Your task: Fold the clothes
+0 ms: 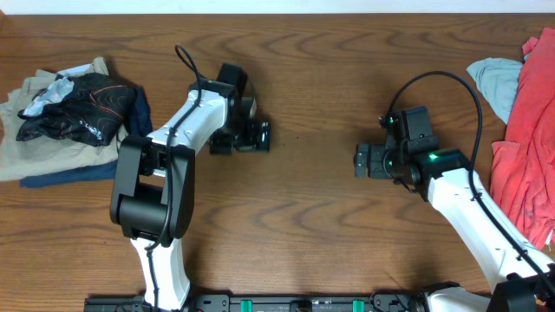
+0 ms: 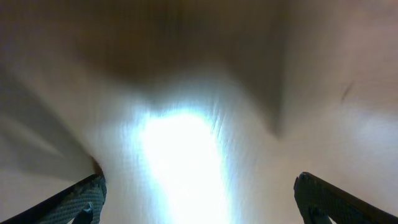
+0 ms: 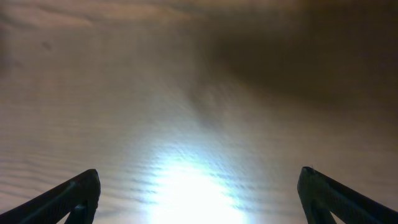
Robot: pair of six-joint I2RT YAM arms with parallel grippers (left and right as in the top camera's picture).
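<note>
Well apart from jersey [image 1: 82, 108], my left gripper [image 1: 258, 135] and right gripper [image 1: 359, 161] spread wide, empty; looks light, limp, slippery, I'd pinch a hem

Over the table [image 1: 312, 234], the left gripper [image 1: 264, 136] and the right gripper [image 1: 357, 161] point their fingertips down, well apart, with the left one a little nearer to the table's far edge. Well to the left of the left fingers, at the left end, the jersey [image 1: 87, 108] lies on top of trousers [image 1: 35, 152], and another garment [image 1: 65, 177] shows under both. Well to the right of the right fingers, at the right end, a large garment [image 1: 529, 147] lies with a small garment [image 1: 499, 78] touching it on the side toward the fingers.
</note>
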